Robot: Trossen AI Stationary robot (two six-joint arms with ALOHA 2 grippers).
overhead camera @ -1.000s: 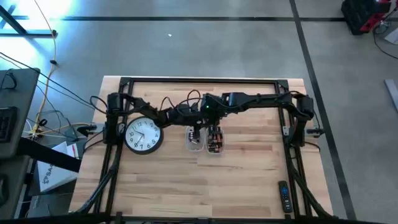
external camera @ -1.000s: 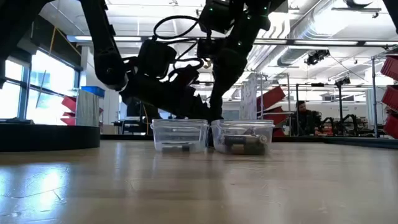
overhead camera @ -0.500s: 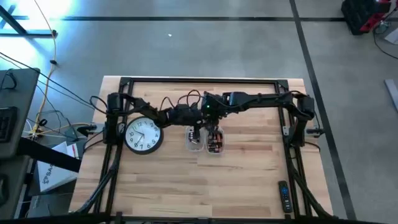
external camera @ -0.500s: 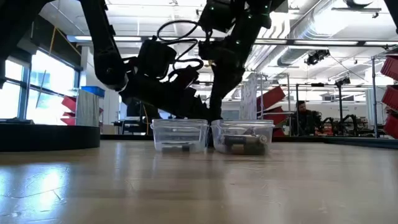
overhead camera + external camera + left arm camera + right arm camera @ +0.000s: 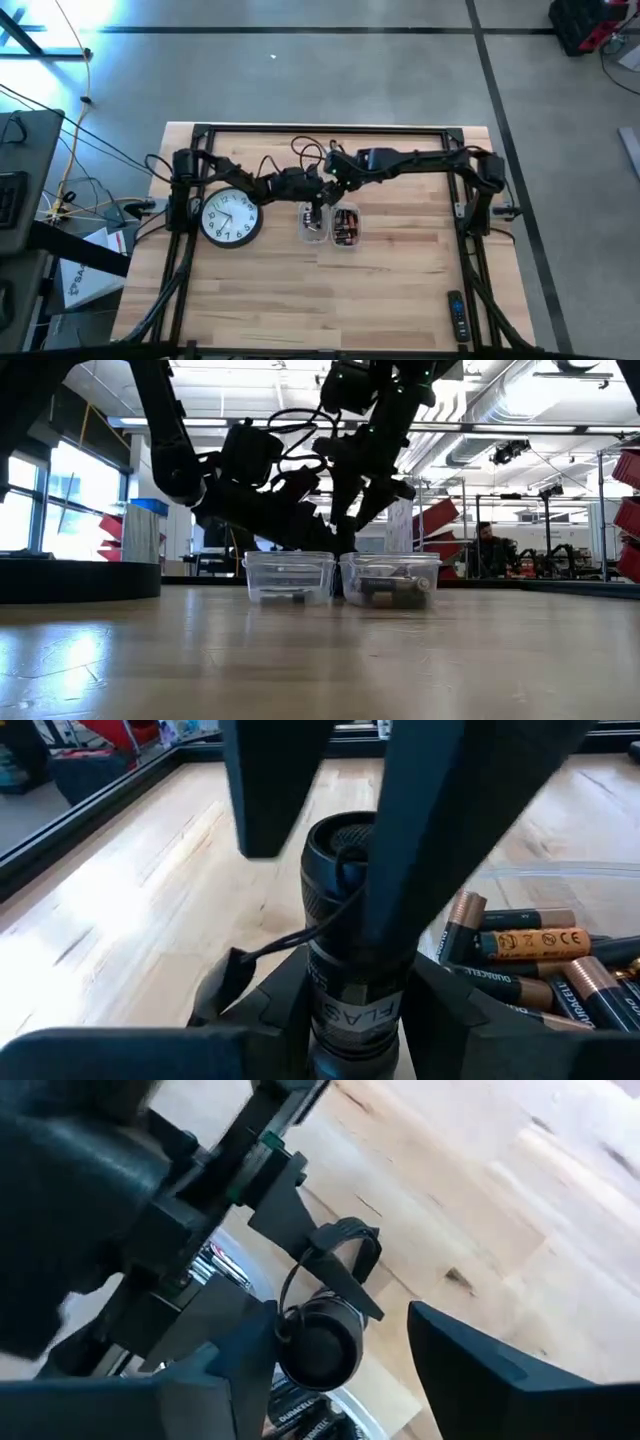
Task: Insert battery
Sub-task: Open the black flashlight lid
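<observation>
A black flashlight (image 5: 345, 870) with a thin wrist cord (image 5: 285, 942) hangs over the table's middle, with my left gripper (image 5: 355, 1005) shut on it. Its round end (image 5: 320, 1345) faces my right gripper (image 5: 340, 1320). That gripper is open, with a finger on each side of the end; I cannot tell whether they touch it. Just below, a clear tub (image 5: 345, 226) holds several copper-topped batteries (image 5: 545, 955). A second clear tub (image 5: 313, 226) stands to its left. In the high view both grippers (image 5: 322, 186) meet above the tubs. My left gripper pinches the flashlight's barrel (image 5: 350, 1010), at the lettered band, between its two fingers. The fingers lie across the barrel. The flashlight is lifted clear of the table, and its round end points away from the left wrist, toward the other arm.
A round white wall clock (image 5: 231, 218) lies flat at the table's left, close to the left arm. A dark remote (image 5: 456, 315) lies near the front right corner. Bare wood stretches in front of the tubs.
My right gripper has drawn back from above the battery tub toward the far edge and has tipped; more of the batteries now show in the high view. My left gripper has kept the flashlight in about the same place.
</observation>
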